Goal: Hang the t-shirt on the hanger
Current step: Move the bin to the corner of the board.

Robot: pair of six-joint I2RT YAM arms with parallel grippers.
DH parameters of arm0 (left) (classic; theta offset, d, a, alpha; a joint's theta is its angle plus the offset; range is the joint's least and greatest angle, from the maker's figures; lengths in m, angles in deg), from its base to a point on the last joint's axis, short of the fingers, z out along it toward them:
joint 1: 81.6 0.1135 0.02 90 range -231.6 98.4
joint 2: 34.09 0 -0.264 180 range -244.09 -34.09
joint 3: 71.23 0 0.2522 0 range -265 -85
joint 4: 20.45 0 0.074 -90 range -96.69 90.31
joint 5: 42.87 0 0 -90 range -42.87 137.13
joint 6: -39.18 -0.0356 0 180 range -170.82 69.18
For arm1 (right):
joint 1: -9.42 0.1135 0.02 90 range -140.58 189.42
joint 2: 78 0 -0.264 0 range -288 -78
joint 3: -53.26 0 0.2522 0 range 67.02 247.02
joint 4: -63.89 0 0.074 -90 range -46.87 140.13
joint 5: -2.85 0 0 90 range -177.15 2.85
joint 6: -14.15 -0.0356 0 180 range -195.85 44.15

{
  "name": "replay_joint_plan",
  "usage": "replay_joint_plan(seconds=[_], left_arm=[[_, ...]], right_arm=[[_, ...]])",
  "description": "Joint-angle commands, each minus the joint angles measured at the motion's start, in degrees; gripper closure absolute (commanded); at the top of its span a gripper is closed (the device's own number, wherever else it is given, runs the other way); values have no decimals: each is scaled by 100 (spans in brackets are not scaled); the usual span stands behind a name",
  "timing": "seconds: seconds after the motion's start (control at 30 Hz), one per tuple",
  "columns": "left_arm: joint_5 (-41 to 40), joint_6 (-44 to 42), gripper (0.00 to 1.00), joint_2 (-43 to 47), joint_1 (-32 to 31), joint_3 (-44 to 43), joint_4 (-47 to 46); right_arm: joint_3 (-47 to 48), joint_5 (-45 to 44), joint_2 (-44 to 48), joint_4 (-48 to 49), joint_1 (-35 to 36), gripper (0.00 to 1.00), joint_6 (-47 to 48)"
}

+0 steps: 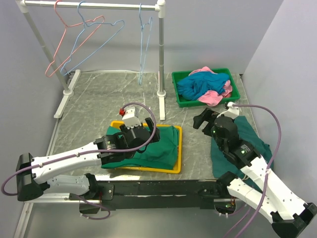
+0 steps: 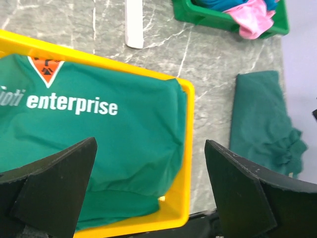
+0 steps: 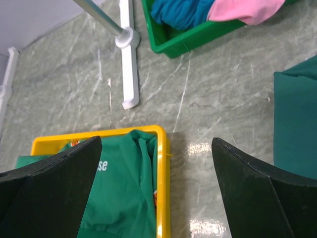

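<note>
The teal-blue t-shirt lies crumpled in a green bin at the back right, with a pink garment beside it. It also shows in the right wrist view. A light-blue wire hanger hangs on the rack's bar at the back left. A second light-blue one hangs edge-on near the right post. My left gripper is open and empty over the yellow tray; its jaws stand wide apart. My right gripper is open and empty above bare table, between tray and bin.
The yellow tray holds dark green printed shirts. Another dark green shirt lies under my right arm. A pink-red hanger hangs at the far left of the rack. The rack's right post and white foot stand between tray and bin.
</note>
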Motion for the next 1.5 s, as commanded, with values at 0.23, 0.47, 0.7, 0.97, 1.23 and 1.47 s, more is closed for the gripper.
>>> replay_joint_plan(seconds=[0.23,0.47,0.7,0.97,1.23,1.47], left_arm=[[-183,-593,3,309,-15,167,-254],[-148,-593,4,538,-6,466,-509],[-139,-550,4,599,82,413,-351],[72,-786,4,793,284,89,-167],[124,-1085,4,1056,504,-316,45],[81,-1165,4,1223,671,-579,334]], right_arm=[[-372,1302,-360,332,6,0,-257],[-1128,2060,-825,1115,23,0,-450],[-1278,2361,-1836,1880,339,0,-634],[-1401,1949,-2513,2311,1279,2,-1468],[-533,1667,-3916,2479,2220,4,-1619],[1111,1728,-5465,2461,2774,5,-1513]])
